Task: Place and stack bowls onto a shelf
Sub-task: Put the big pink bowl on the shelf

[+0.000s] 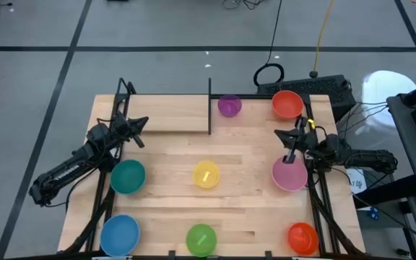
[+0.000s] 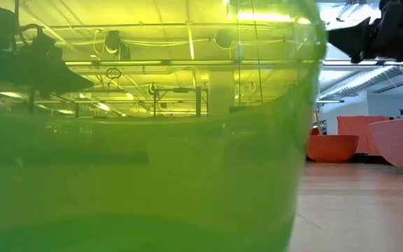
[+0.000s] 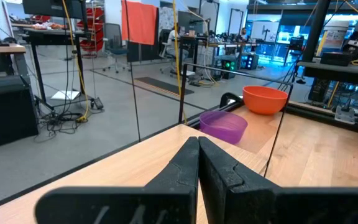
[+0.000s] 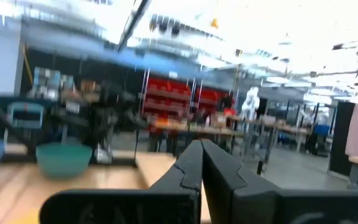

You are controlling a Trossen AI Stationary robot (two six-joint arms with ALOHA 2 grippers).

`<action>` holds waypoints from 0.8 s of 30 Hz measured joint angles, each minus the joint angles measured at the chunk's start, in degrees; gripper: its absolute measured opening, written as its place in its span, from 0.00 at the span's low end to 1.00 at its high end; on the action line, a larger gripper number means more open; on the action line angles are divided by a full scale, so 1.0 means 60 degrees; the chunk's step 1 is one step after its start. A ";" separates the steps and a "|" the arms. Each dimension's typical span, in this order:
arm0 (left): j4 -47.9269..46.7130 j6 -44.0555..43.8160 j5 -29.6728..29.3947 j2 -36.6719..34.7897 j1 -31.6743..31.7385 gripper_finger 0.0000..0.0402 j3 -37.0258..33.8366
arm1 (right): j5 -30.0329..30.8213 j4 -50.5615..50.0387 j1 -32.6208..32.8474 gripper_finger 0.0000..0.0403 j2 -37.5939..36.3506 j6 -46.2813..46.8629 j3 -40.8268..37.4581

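Eight bowls stand upright on the tabletop in the high view: purple (image 1: 228,106) and red (image 1: 287,104) at the far edge, teal (image 1: 128,176), yellow (image 1: 206,175) and pink (image 1: 289,174) in the middle row, and blue (image 1: 119,235), green (image 1: 201,239) and orange (image 1: 302,237) near the front edge. The shelf (image 1: 168,115), a narrow wood plank with a black upright rod (image 1: 209,107), lies at the far left. My left gripper (image 1: 145,121) (image 3: 198,146) hovers shut over the shelf's left end. My right gripper (image 1: 280,134) (image 4: 201,149) hovers shut above the pink bowl, between it and the red one.
Black frame rails (image 1: 316,209) run along the table's left and right sides. The green bowl (image 2: 138,154) fills most of the low view. Bare wood lies between the bowl rows. Cables (image 1: 269,72) and equipment lie on the floor beyond the far edge.
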 joint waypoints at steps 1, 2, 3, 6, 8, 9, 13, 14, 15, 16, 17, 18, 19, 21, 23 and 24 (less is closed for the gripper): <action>0.0000 0.0000 0.0000 0.0001 0.0000 0.02 0.0000 | -0.0005 0.0148 0.0001 0.00 0.0000 0.0151 0.0075; 0.0002 0.0002 0.0000 0.0002 0.0000 0.02 0.0000 | -0.0010 0.0125 0.0001 0.00 -0.0004 0.0233 0.0223; -0.0002 -0.0001 0.0000 0.0001 0.0000 0.02 0.0000 | -0.0023 -0.0052 0.0001 0.00 0.0005 0.0184 0.0370; 0.0002 0.0002 -0.0001 -0.0002 0.0000 0.02 0.0000 | -0.0126 -0.1057 0.0001 0.00 0.0238 -0.0972 0.1177; -0.0002 0.0002 0.0000 0.0002 0.0000 0.02 0.0000 | 0.0031 -0.1761 0.0005 0.00 0.0446 -0.1473 0.1918; 0.0002 0.0002 0.0000 -0.0002 0.0000 0.02 0.0000 | 0.0229 -0.2066 0.0005 0.00 0.0612 -0.1458 0.2338; -0.0018 0.0000 0.0000 -0.0002 0.0000 0.02 0.0000 | 0.1387 -0.3413 0.0005 0.00 0.1451 -0.0834 0.3889; -0.0015 0.0001 0.0000 -0.0001 0.0000 0.02 0.0000 | 0.1571 -0.3449 0.0005 0.00 0.1619 -0.0564 0.4248; -0.0014 -0.0001 0.0000 -0.0002 0.0000 0.02 0.0000 | 0.1585 -0.3467 0.0005 0.00 0.1730 -0.0233 0.4558; -0.0025 0.0001 0.0000 -0.0002 0.0000 0.02 0.0000 | 0.1568 -0.3472 0.0005 0.00 0.1804 0.0109 0.4818; -0.0031 0.0001 0.0000 -0.0001 0.0000 0.02 0.0000 | 0.1517 -0.3462 0.0005 0.00 0.1853 0.0516 0.5058; -0.0024 0.0001 0.0003 -0.0002 -0.0003 0.02 0.0000 | 0.1498 -0.3443 0.0005 0.00 0.1891 0.0914 0.5261; -0.0024 0.0002 0.0000 -0.0002 0.0000 0.02 0.0000 | 0.1486 -0.3448 0.0005 0.00 0.1886 0.1262 0.5402; -0.0035 0.0002 0.0000 -0.0002 0.0000 0.02 0.0000 | 0.1517 -0.3044 0.0005 0.00 0.1851 0.1690 0.5537; -0.0026 -0.0001 0.0000 -0.0002 0.0000 0.02 0.0000 | 0.1520 -0.2282 0.0005 0.00 0.1787 0.1846 0.5546; -0.0037 -0.0001 0.0002 -0.0001 0.0000 0.02 0.0000 | 0.1524 -0.1998 0.0005 0.00 0.1778 0.1852 0.5549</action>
